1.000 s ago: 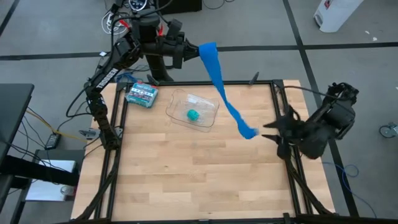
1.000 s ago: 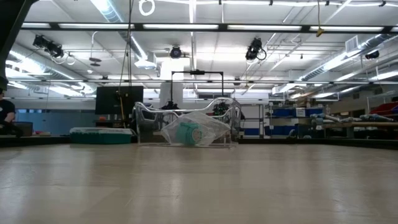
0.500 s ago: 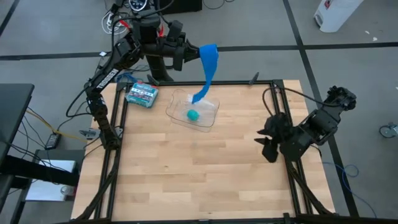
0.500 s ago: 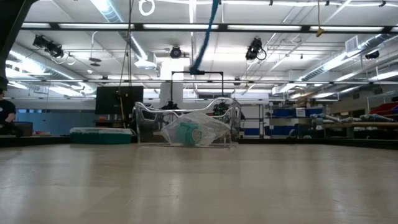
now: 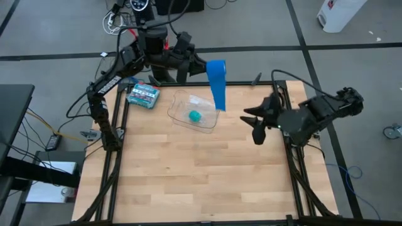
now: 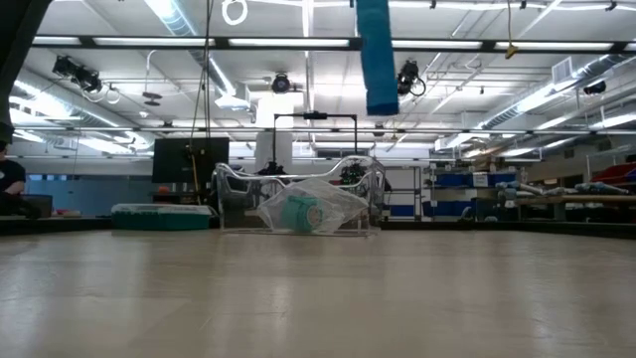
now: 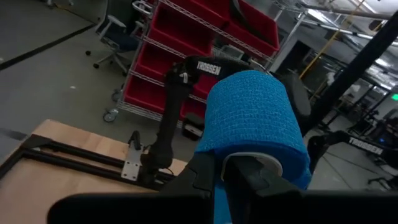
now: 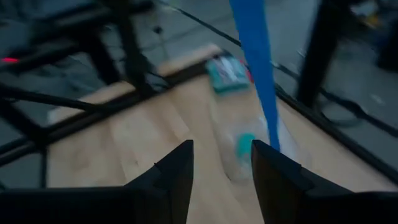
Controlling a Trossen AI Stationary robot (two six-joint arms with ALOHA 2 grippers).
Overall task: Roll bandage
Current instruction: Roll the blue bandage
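**Hanging bandage, left gripper high at the far edge**

Holding the bandage [image 5: 217, 80] up in the air, the left gripper [image 5: 202, 65] sits raised over the far edge of the table [image 5: 188, 176], fingers pinched together on the bandage roll's core. In the left wrist view the blue bandage is a thick roll held by the fingertips [image 7: 249, 171] at its white core. From that grip the strip falls straight down, free end loose and clear of the tabletop; in the low view it shows as a short blue length [image 6: 376, 55] dangling from above, well over the wood.

Below and just to the left gripper's near side: a clear plastic tray [image 5: 178, 112] holding a small teal-green roll [image 5: 195, 116]. The hanging end of the bandage lines up over the tray's right rim when seen from above (whether it touches the rim cannot be told). Farther off to the left gripper's outer side lies a green-and-white printed box [image 5: 142, 94], close to the table's far left corner.

Right gripper [image 5: 253, 123] is off to the right of the strip, apart from it, fingers spread and gripping nothing. Its own wrist view looks between the two dark fingers [image 8: 174, 171] toward the blue strip [image 8: 256, 62], the tray and roll [image 8: 244, 144] beyond, and the box [image 8: 229, 71] farther still.
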